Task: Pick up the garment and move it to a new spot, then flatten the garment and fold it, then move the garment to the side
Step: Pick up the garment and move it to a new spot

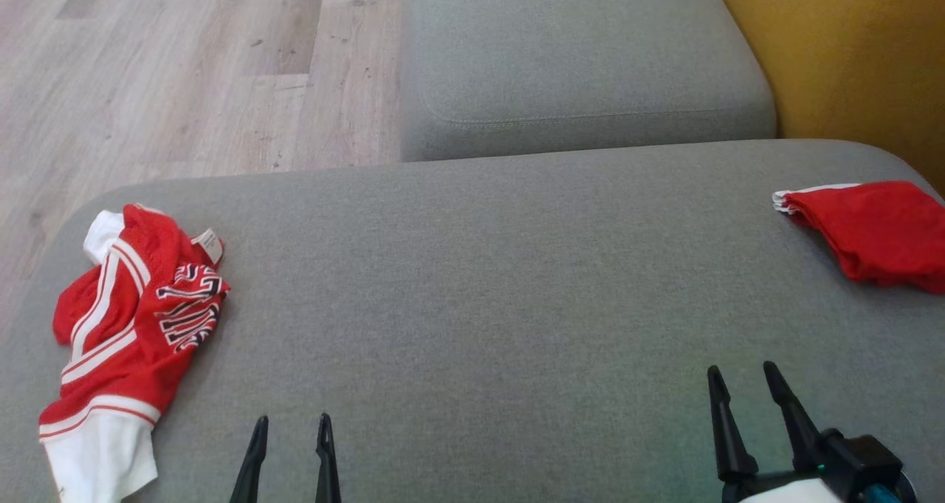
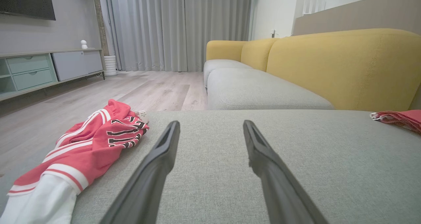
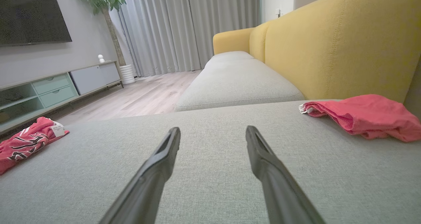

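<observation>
The crumpled garment (image 1: pixel 125 326), red with white stripes and black-and-white lettering, lies at the left end of the wide grey seat (image 1: pixel 480 281), its white part nearest to the robot. The left end effector (image 1: pixel 293 419) stands at the bottom of the head view, to the right of this garment and apart from it. Its two fingers are spread and nothing is between them. The right end effector (image 1: pixel 740 368) is at the lower right, also released and empty, well apart from the crumpled garment. A folded red garment (image 1: pixel 871 230) with a white hem rests at the far right of the seat, beyond the right end effector and not touching it.

The head view gives the layout from above: the two pieces at opposite ends, bare grey fabric between them, a second seat cushion (image 1: pixel 583 52) behind and wooden floor (image 1: pixel 170 67) at the upper left. The left wrist view looks low along the seat and shows the crumpled garment from the side, left of its fingers, with a small label (image 2: pixel 142 114) at the far end. It also shows the room: a yellow backrest (image 2: pixel 338 66), grey curtains (image 2: pixel 164 26), a low cabinet (image 2: pixel 49 69) and a potted plant (image 2: pixel 98 20). The right wrist view shows the folded garment closer, as a soft pile right of the fingers, and a dark television (image 3: pixel 29 15) on the wall.
</observation>
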{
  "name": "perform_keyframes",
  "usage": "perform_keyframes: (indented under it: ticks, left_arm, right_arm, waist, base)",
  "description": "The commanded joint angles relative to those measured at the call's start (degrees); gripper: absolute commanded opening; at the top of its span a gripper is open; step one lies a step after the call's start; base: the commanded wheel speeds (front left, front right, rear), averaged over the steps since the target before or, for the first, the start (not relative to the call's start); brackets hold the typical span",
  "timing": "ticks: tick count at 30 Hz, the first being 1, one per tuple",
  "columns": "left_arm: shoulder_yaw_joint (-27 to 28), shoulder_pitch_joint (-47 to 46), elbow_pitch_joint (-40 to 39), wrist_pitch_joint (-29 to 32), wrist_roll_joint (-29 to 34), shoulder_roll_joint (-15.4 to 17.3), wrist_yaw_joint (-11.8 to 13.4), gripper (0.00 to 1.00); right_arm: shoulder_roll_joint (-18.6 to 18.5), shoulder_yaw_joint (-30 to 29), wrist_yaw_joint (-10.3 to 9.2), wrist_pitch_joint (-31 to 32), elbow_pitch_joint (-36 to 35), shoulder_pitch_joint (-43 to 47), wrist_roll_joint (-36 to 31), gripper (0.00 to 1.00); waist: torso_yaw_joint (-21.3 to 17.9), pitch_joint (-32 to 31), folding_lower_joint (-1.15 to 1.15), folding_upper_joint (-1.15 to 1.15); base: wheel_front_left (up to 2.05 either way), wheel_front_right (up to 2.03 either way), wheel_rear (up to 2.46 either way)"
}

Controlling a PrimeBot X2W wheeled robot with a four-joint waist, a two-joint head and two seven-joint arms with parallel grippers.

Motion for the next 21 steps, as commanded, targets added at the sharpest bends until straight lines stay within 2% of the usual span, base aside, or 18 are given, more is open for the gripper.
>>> perform_keyframes:
  ticks: [1, 7, 11, 12, 14, 21]
  left_arm:
    - [2.0, -2.4, -1.4, -0.3, 0.5, -0.3, -0.3, 1.0]
    - [1.8, -2.7, -1.1, -0.3, 0.8, -0.3, -0.3, 1.0]
    - [2.4, -2.7, -1.0, -0.3, 1.2, -0.3, -0.4, 1.0]
    - [3.0, -2.5, -1.1, -0.3, 1.4, -0.3, -0.3, 1.0]
    - [3.6, -2.2, -1.3, -0.3, 1.5, -0.3, -0.2, 1.0]
    - [6.5, -1.3, -1.5, -0.3, 2.1, -0.1, -0.6, 1.0]
  right_arm:
    - [-0.3, 1.5, -0.05, -0.6, -1.5, -2.1, -0.6, 1.0]
    - [-0.2, 2.2, -0.05, -0.6, -1.4, -1.6, -0.6, 1.0]
    - [-0.2, 3.0, -0.05, -0.6, -1.3, -1.3, -0.5, 1.0]
    - [-0.2, 3.5, -0.05, -0.6, -1.3, -1.2, 0.0, 1.0]
    - [-0.2, 4.2, -0.05, -0.6, -1.4, -1.2, 0.6, 1.0]
    - [-0.1, 5.8, -0.05, -0.6, -1.6, -1.8, 2.3, 1.0]
  waist:
    - [0.3, 0.0, 0.0, 0.0]
    - [4.1, 0.0, 0.0, 0.0]
    - [8.7, 0.0, 0.0, 0.0]
    - [11.2, 0.0, 0.0, 0.0]
    - [13.7, 0.1, 0.0, 0.0]
    - [20.6, 0.2, 0.0, 0.0]
  base:
    - [0.0, 0.0, 0.0]
    - [0.0, 0.0, 0.0]
    - [0.0, 0.0, 0.0]
    - [0.0, 0.0, 0.0]
    - [0.0, 0.0, 0.0]
    - [0.0, 0.0, 0.0]
